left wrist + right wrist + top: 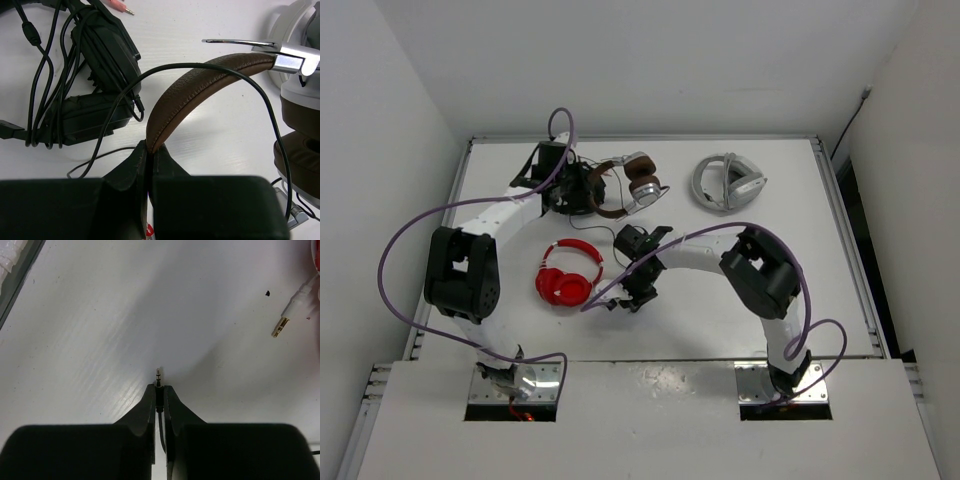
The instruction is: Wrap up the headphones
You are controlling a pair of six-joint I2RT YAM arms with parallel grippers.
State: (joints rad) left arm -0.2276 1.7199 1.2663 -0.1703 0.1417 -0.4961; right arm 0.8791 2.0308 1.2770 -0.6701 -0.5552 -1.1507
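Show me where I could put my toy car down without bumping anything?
The biggest bare patch of table is at the right, between the white-grey headphones and the near edge, right of the right arm. The far left is crowded: black headset, brown headphones and left gripper bunch together.

White arms [505,213], black joints [460,275] (purple cables [382,265] looping).

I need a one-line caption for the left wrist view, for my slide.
Left gripper pinches the headphones by their brown headband, a thin black cable arching over it.
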